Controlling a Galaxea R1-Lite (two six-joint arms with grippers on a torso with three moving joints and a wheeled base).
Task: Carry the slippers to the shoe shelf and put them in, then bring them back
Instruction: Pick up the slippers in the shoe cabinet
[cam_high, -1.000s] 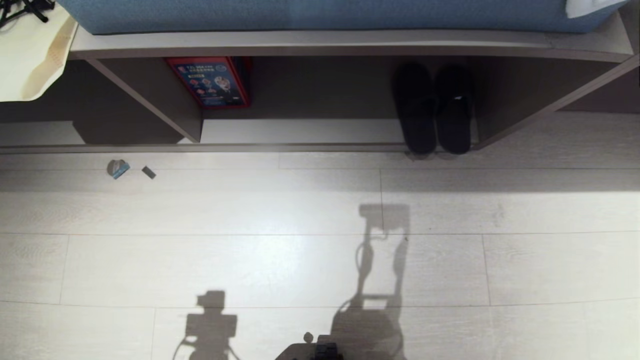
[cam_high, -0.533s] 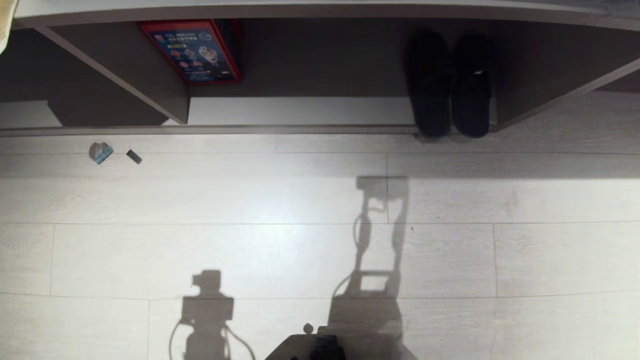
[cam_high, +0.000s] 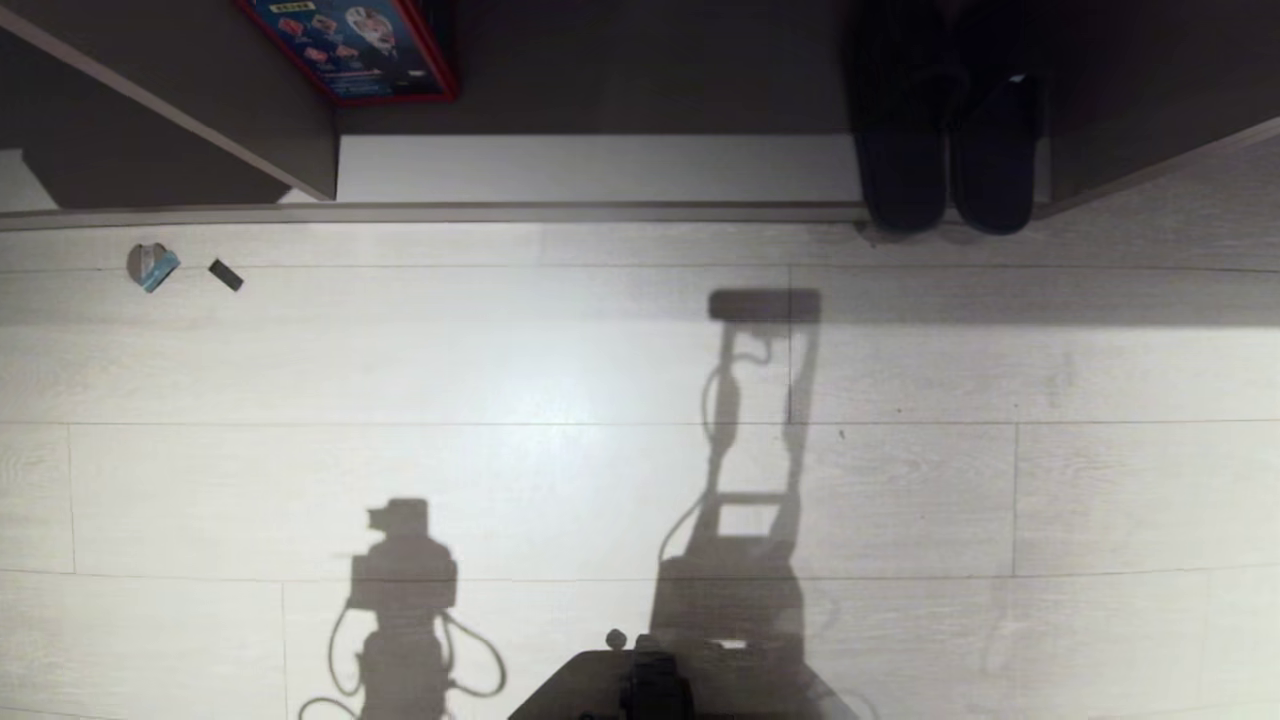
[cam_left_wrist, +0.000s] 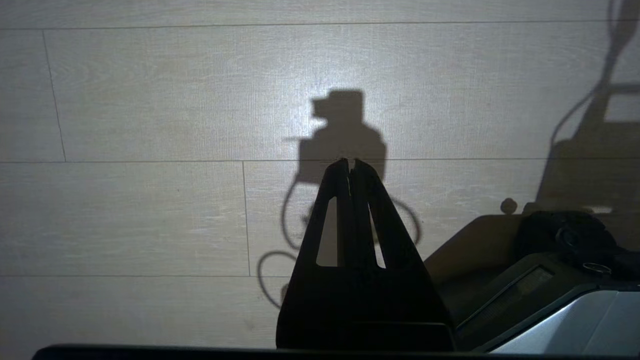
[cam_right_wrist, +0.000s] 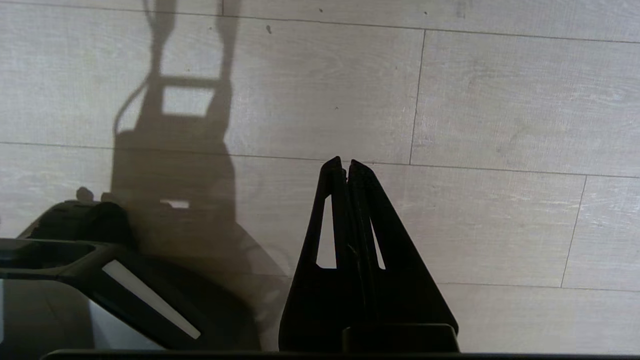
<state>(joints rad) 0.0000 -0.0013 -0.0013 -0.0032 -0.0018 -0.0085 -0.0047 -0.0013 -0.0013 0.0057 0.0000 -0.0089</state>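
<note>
**A:** Where is the pair of black open-toe slide slippers (cam_high: 945, 150)?

**B:** They stand side by side, touching or nearly so, at the right end of the low taupe wood-grain shoe shelf (cam_high: 600, 60). Their near ends reach the front lip of the pale base board (cam_high: 590, 168); their far ends are lost in the dark of the cubby.

**A:** What else is in that shelf?

**B:** A red-framed box with a blue printed face (cam_high: 350, 45) leans at the back, just beside the slanting vertical divider (cam_high: 200, 120), well apart from the slippers.

**A:** And on the pale plank floor (cam_high: 500, 380)?

**B:** Two small scraps lie near the shelf's front edge on the left: a grey and blue crumpled bit (cam_high: 152, 266) and a small dark rectangular piece (cam_high: 225, 275). The robot's shadow falls across the boards.

**A:** The grippers?

**B:** The left gripper (cam_left_wrist: 350, 162) hangs over bare floor beside the robot's dark base (cam_high: 650, 690), its two black fingers pressed together and holding nothing. The right gripper (cam_right_wrist: 345, 162) hangs likewise on the other side of the base, fingers pressed together, empty. Neither is near the slippers.
</note>
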